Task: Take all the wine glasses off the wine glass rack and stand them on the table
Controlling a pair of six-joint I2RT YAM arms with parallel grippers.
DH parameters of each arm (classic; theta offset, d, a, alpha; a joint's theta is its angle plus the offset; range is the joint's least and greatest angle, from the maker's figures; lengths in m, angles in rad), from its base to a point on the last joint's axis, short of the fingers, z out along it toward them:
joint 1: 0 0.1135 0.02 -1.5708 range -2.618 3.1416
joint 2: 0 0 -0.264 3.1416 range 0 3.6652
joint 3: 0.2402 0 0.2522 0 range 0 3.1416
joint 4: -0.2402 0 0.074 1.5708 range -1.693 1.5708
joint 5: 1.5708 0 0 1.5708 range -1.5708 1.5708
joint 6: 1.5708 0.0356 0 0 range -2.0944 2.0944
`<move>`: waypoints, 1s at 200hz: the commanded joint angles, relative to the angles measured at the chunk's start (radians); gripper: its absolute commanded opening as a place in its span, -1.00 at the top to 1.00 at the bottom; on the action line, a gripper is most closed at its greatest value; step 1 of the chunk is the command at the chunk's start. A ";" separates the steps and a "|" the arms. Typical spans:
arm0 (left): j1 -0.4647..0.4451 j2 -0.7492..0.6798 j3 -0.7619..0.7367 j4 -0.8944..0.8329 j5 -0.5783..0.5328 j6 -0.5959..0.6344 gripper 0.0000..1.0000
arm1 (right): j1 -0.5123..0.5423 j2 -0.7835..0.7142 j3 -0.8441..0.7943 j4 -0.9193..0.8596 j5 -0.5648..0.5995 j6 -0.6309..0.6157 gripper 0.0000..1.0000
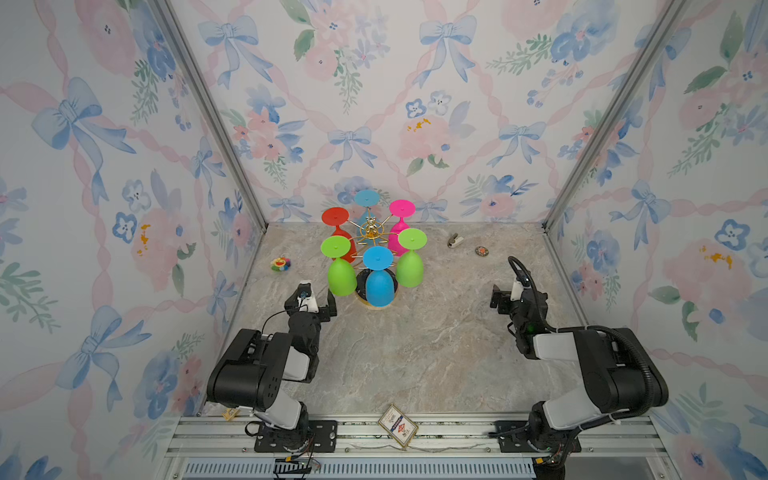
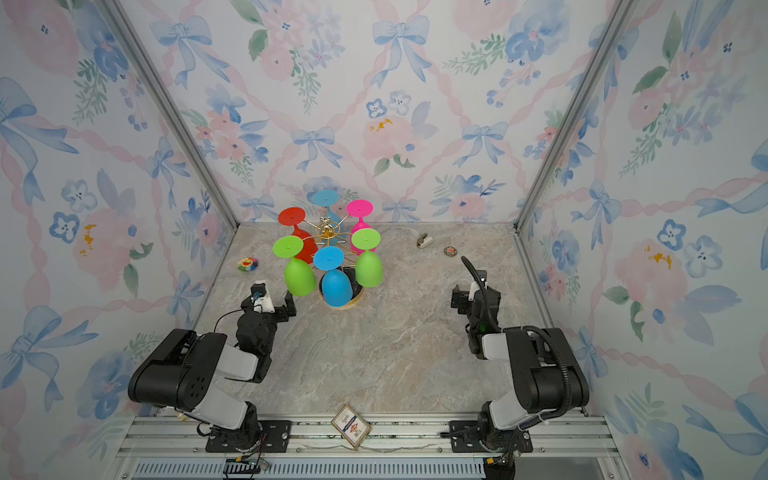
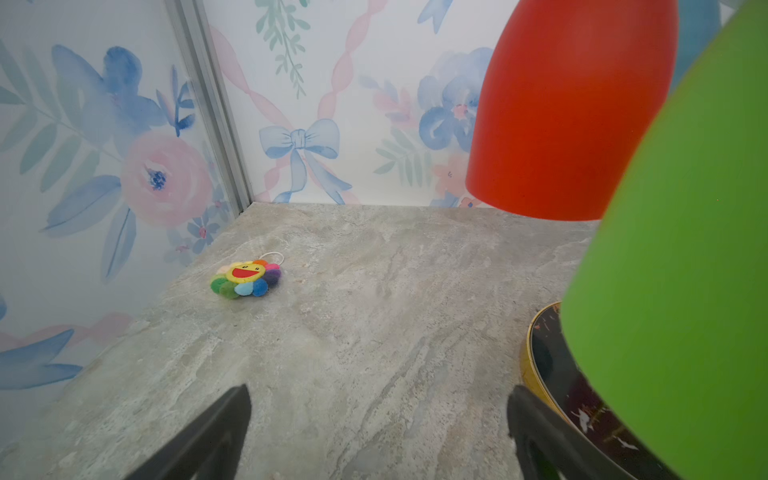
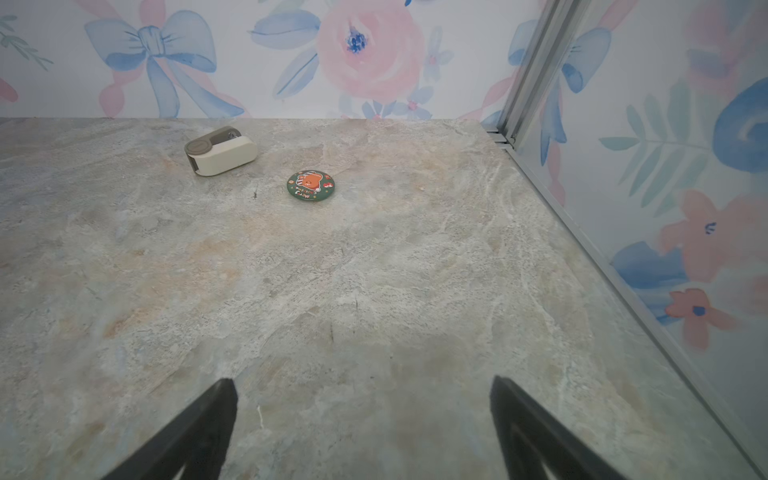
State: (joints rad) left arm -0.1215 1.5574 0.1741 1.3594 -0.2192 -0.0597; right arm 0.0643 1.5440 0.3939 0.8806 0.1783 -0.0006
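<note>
All six wine glasses (image 1: 379, 286) hang bowl-down on the wine glass rack (image 1: 371, 233), which stands at the back middle of the table (image 1: 415, 345). So nothing of your task is done yet: no glass is lifted, slid off its loop or set down.

The left gripper (image 3: 379, 390) is low, just beside the green wine glass (image 3: 685, 249) on the rack's near left. Its jaws are spread wide and hold nothing. In the left wrist view the bowl sits off to one side of the jaws, not between them, with the red wine glass (image 3: 573, 108) behind it and the rack's black, gold-rimmed base (image 3: 540, 345) below. I judge this the approach. You have yet to line up on a bowl or stem, grip it, and draw the foot out along its loop.

The right gripper (image 4: 362, 380) is well apart from the rack, also spread wide and empty.

There is little to read. The round green badge (image 4: 310, 185) carries lettering under its orange figure, probably a name, but it is too small to make out. The printed card (image 1: 397, 427) on the front rail is equally illegible. The beige device (image 4: 220, 150) and the rainbow flower toy (image 3: 246, 279) show no writing.
</note>
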 commanded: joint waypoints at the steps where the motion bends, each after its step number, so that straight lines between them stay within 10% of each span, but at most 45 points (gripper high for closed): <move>1: 0.006 0.000 0.015 -0.006 0.009 0.012 -0.96 | -0.004 0.003 -0.001 0.021 -0.010 0.006 -0.94; 200: 0.005 -0.009 0.010 -0.005 -0.007 0.011 -0.96 | -0.002 -0.010 0.015 -0.020 -0.002 0.007 -0.94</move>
State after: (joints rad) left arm -0.1215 1.5574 0.1741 1.3594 -0.2192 -0.0597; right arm 0.0643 1.5444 0.3939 0.8803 0.1787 -0.0006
